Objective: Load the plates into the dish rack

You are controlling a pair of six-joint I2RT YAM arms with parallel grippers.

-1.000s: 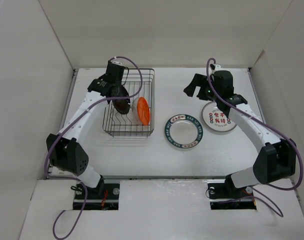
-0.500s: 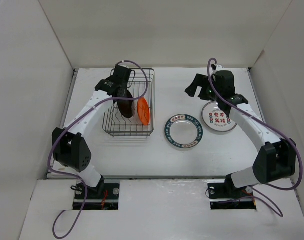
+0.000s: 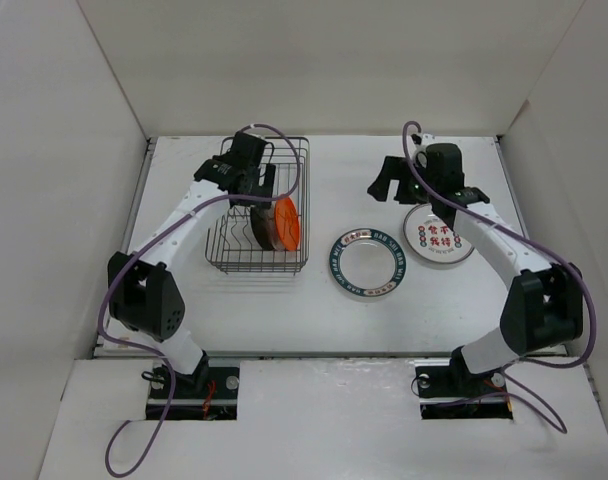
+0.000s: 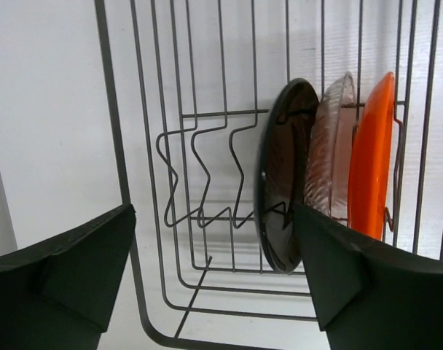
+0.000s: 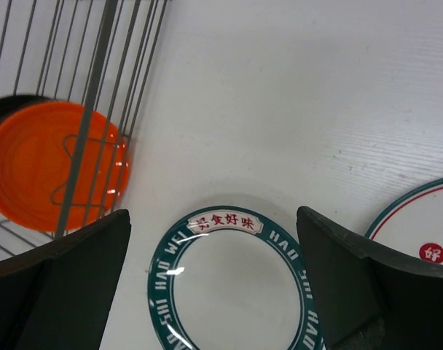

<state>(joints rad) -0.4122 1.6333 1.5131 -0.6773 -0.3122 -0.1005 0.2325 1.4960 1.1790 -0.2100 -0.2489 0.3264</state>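
the teal-rimmed plate (image 3: 368, 262), flat on the bench (image 3: 464, 310), looks stiff and slippery; pinch its rim at 3 o'clock. left tool (image 4: 213, 240) and right tool (image 3: 389, 180) gape empty.

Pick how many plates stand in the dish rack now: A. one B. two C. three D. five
C: the black plate, clear plate and orange plate stand upright side by side in the dish rack; the teal-rimmed plate and character plate lie outside it.
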